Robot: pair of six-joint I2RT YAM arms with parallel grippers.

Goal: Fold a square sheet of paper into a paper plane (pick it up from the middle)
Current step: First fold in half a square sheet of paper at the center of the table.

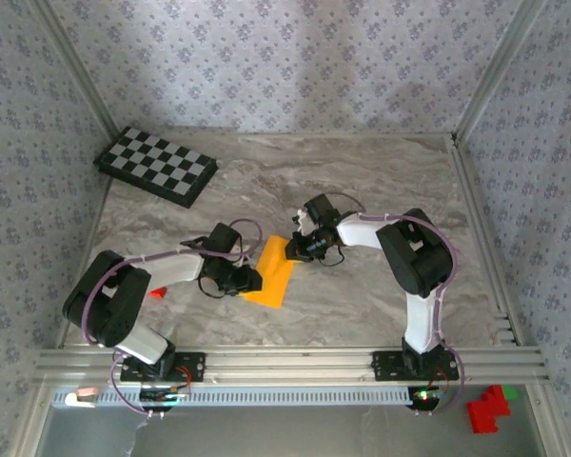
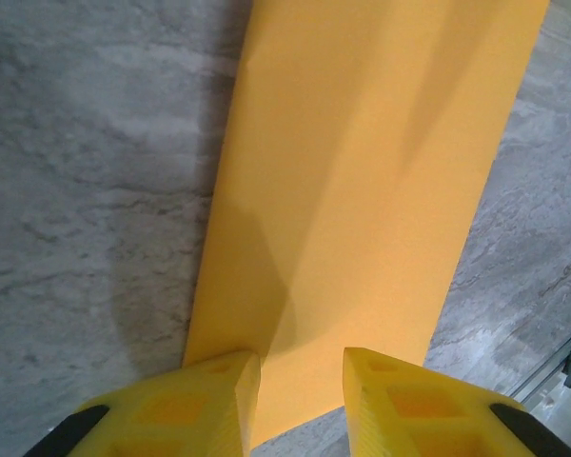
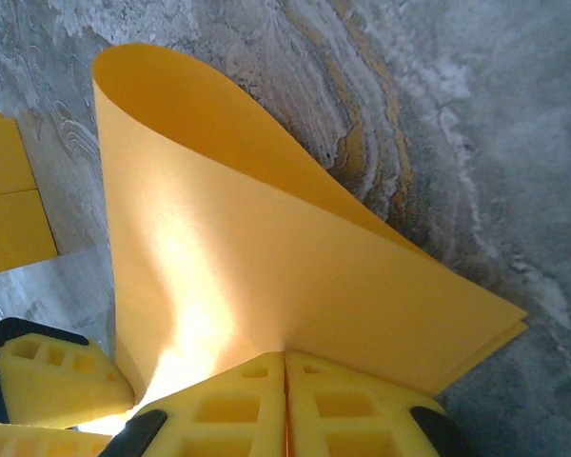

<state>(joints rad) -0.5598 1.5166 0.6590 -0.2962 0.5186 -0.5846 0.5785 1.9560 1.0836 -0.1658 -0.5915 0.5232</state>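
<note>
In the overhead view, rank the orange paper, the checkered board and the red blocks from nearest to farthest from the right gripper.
1. square sheet of paper, pinched in the right gripper, mid-table.
2. checkered board, far left corner.
3. red blocks, beyond the table's near edge, right.

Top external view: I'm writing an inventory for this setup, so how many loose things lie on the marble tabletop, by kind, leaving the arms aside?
Black-and-white checkered board: 1
Thin orange-yellow paper sheet: 1
Small red-orange block, partly hidden by the left arm: 1
Yellow block, hidden by the left arm: 1
Total: 4
</note>
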